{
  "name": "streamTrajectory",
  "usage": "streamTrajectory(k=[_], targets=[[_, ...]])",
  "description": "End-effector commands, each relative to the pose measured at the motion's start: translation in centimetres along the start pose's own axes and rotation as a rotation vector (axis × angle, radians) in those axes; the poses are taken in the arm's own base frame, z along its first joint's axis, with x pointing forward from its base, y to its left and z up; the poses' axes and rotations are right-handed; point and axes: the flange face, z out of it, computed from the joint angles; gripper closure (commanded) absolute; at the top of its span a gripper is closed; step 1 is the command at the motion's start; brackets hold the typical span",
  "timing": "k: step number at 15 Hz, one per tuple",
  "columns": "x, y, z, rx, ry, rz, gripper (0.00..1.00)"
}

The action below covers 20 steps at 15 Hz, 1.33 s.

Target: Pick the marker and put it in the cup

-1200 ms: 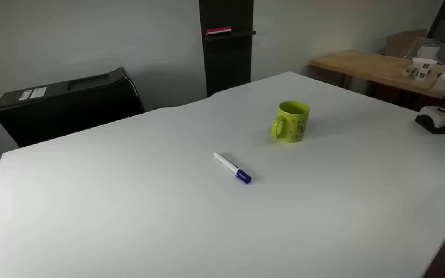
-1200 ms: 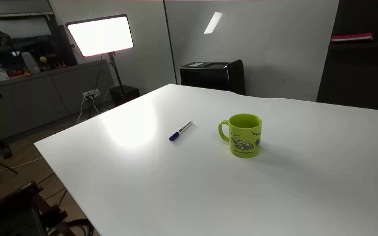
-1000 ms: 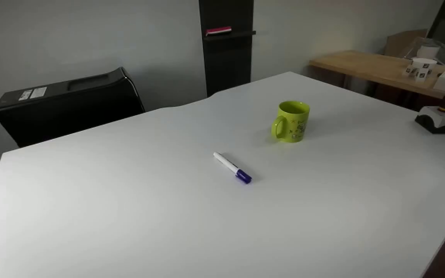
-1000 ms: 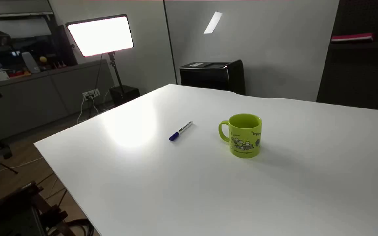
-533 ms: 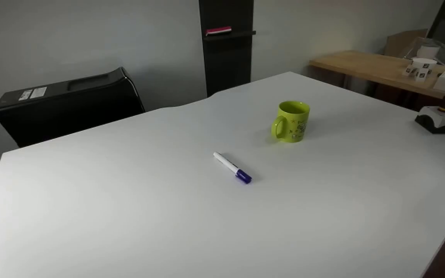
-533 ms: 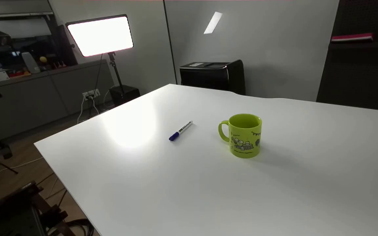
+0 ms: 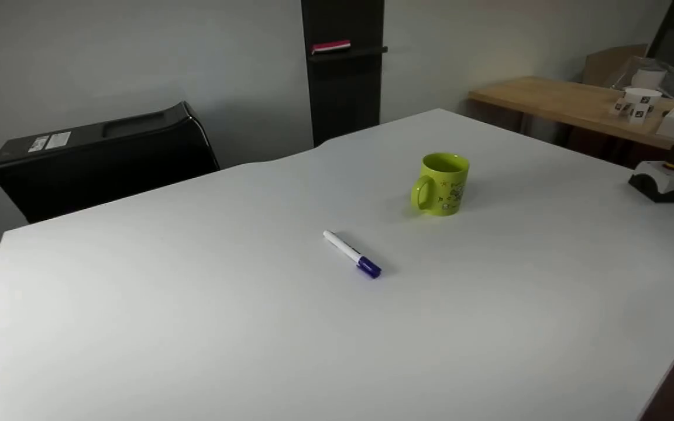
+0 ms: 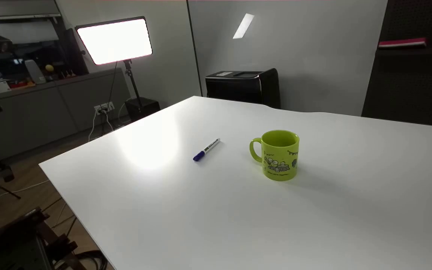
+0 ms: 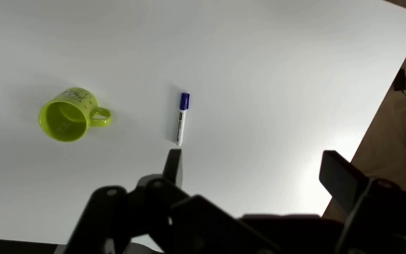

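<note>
The marker (image 9: 182, 120), white-barrelled with a blue-purple cap, lies flat on the white table. It also shows in both exterior views (image 7: 351, 254) (image 8: 206, 150). The cup (image 9: 69, 113), a lime-green mug with printed drawings, stands upright beside it with its handle toward the marker; it shows in both exterior views (image 7: 445, 186) (image 8: 280, 157). My gripper (image 9: 251, 158) shows only in the wrist view, jaws wide apart and empty, above the table. The marker lies beyond the tip of its left finger there, apart from it.
The white table (image 7: 167, 304) carries the marker and the cup. A black-and-white device with a dark knob (image 7: 669, 175) sits at the table's far side in an exterior view. A lit panel lamp (image 8: 115, 41) stands behind the table. The table edge shows at right in the wrist view.
</note>
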Motion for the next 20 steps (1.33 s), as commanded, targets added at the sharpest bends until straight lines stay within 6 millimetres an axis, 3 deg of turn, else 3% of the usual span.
streamTrajectory(k=[1,6,11,12,14,20], targets=[[0.7,1.9,4.0,-0.018,-0.02,0.031,0.0],[1.0,4.7,9.6,-0.063,0.059,0.054,0.0],[0.8,4.9,14.2,-0.087,0.09,0.047,0.0],[0.8,5.0,13.3,-0.074,0.082,0.049,0.0],[0.7,5.0,14.0,-0.072,0.071,0.05,0.0],[0.7,5.0,13.9,-0.072,0.075,0.05,0.0]])
